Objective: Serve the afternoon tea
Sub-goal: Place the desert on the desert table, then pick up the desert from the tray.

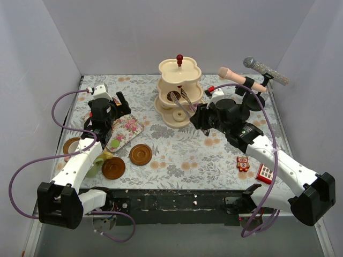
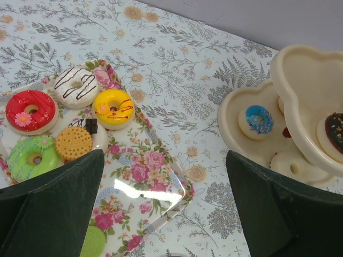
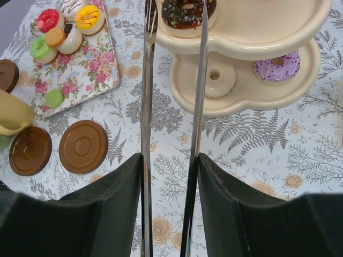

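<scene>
The cream three-tier stand (image 1: 179, 88) with its red knob stands at the back centre. My right gripper (image 3: 170, 176) is shut on the metal tongs (image 3: 199, 80), whose tips straddle a chocolate donut (image 3: 185, 12) on the middle tier. A purple donut (image 3: 276, 67) and a white one (image 3: 217, 80) lie on the bottom tier, with a blue donut (image 2: 258, 120) there too. My left gripper (image 2: 166, 214) hangs open over the floral tray (image 2: 144, 176), which carries red (image 2: 29, 110), yellow (image 2: 113, 108), striped white (image 2: 75, 85) and green (image 2: 29, 158) donuts.
Brown saucers (image 1: 140, 155) (image 1: 113, 168) (image 1: 71, 145) lie at the front left, beside a yellow cup (image 3: 13, 113). Two toy microphones (image 1: 265, 68) rest at the back right. Small toy blocks (image 1: 243, 163) (image 1: 263, 173) sit by the right arm.
</scene>
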`<action>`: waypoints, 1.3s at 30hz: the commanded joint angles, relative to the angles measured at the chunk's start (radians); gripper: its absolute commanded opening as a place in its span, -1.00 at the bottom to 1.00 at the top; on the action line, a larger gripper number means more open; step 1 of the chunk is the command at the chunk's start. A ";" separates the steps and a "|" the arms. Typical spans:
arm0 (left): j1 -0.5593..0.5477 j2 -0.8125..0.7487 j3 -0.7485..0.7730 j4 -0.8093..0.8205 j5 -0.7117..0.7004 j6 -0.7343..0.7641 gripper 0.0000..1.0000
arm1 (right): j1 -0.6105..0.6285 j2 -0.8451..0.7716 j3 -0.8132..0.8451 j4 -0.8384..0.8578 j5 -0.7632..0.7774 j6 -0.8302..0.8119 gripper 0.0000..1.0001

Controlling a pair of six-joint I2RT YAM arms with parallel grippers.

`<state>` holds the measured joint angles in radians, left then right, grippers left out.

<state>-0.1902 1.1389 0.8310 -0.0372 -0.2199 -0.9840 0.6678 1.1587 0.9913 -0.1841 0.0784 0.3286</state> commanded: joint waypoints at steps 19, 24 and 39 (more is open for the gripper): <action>0.006 -0.059 0.014 -0.012 -0.170 -0.027 0.96 | 0.303 0.242 0.136 0.158 -0.060 -0.036 -0.03; 0.009 -0.059 0.016 -0.013 -0.173 -0.025 0.96 | 0.303 0.386 0.202 0.242 -0.140 -0.025 -0.03; 0.009 -0.048 0.013 -0.001 -0.119 -0.015 0.96 | 0.292 0.756 0.430 0.345 -0.295 0.047 0.05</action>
<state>-0.1848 1.1069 0.8310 -0.0471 -0.3504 -1.0100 0.9642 1.8816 1.3190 0.0788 -0.1658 0.3676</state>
